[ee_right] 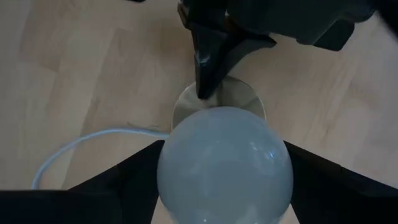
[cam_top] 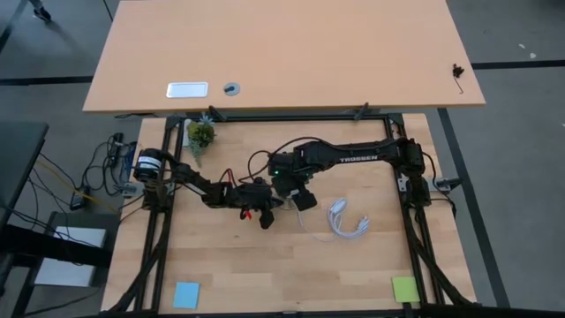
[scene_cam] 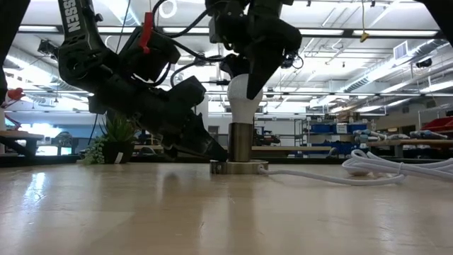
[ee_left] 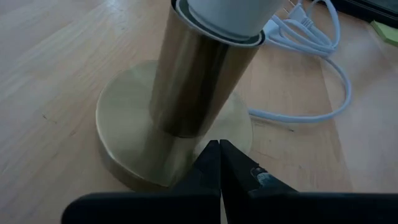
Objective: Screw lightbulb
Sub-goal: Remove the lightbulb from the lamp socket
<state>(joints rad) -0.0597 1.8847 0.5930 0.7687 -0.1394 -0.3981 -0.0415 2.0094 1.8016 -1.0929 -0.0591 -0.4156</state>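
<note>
Pretty cramped mid-tabletop: left gripper (scene_cam: 212, 152) pressed on the socket base (scene_cam: 239, 167), right gripper (scene_cam: 248, 67) over the lightbulb (scene_cam: 244, 99), cable (cam_top: 346, 221) just beside. Front edge is wide open.
</note>
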